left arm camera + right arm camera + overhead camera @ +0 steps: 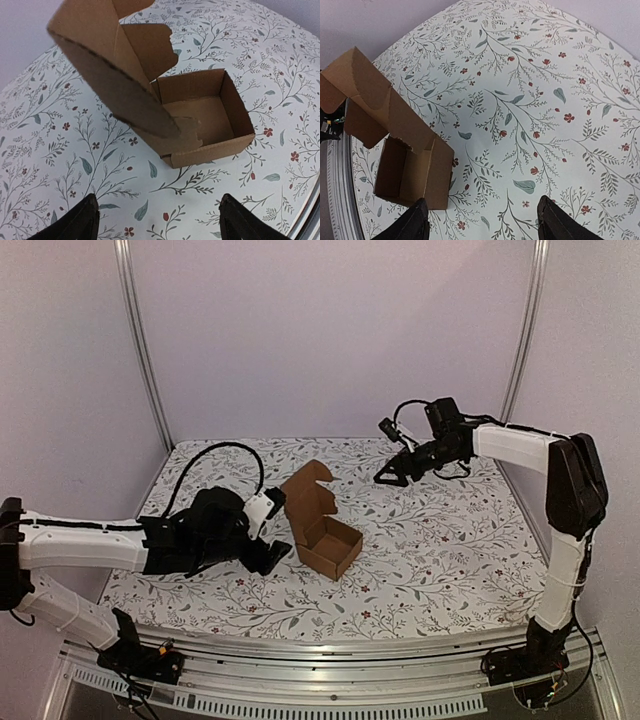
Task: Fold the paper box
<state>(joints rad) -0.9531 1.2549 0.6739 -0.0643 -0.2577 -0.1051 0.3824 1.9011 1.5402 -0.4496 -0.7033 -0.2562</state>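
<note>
Both arms reach inward, left gripper [277,530] low beside the paper box [322,527], right gripper [386,478] angled downward well apart, each spread wide and empty.

Readable text: none in any of the three views.
Paper box [325,540]: plain brown cardboard at the centre of the top view, with no print, label or number on any face that shows.
Table cover [450,540]: printed with leaves and small red flowers only; no lettering, from the 12 o'clock edge to the 6 o'clock edge.
</note>
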